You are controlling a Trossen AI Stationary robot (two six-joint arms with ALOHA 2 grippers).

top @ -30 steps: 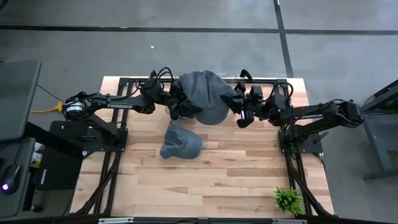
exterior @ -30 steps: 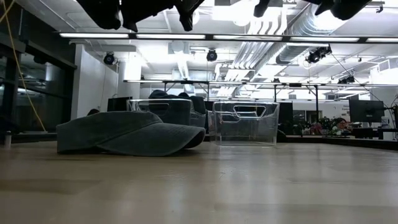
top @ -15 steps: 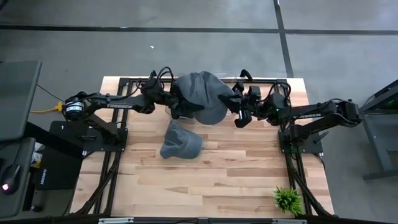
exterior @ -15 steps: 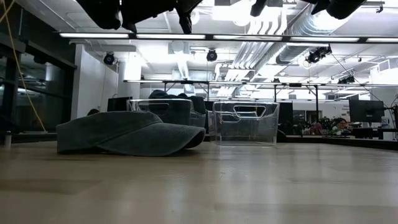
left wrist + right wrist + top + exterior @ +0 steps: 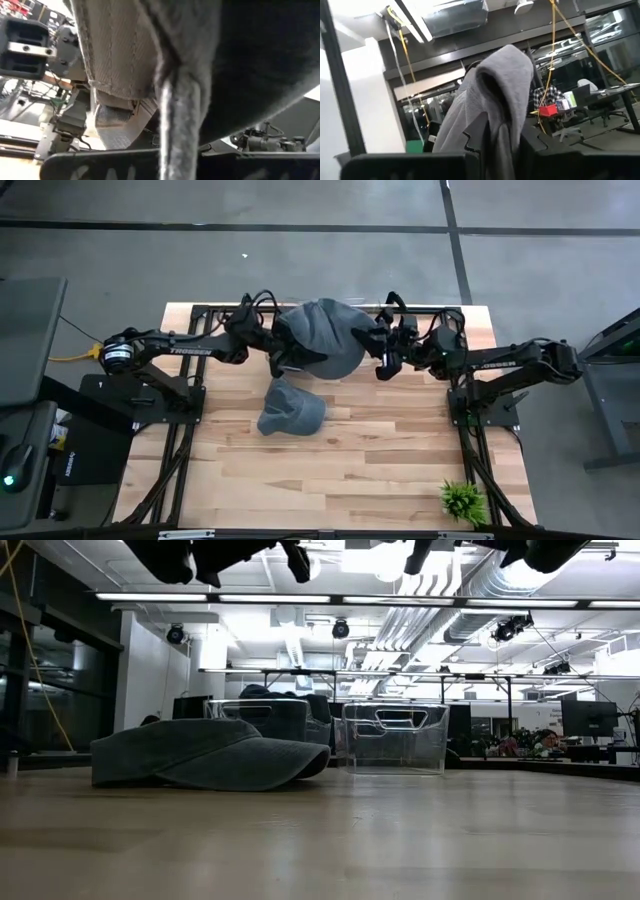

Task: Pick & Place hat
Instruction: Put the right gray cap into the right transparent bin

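A grey hat (image 5: pixel 318 340) hangs in the air over the far edge of the table (image 5: pixel 340 470), pinched in my left gripper (image 5: pixel 284 354) on one side and my right gripper (image 5: pixel 381 352) on the other. A second hat (image 5: pixel 288 408) lies flat on the wood just below. Clear bins (image 5: pixel 395 737) stand behind it. A small plant (image 5: pixel 462 500) sits at the near corner.

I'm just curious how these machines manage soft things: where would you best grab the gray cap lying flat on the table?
Probably the cap on the table by its brim: it juts out low and thin, so fingers coming from above could pinch its edge. The rounded crown would likely crumple.
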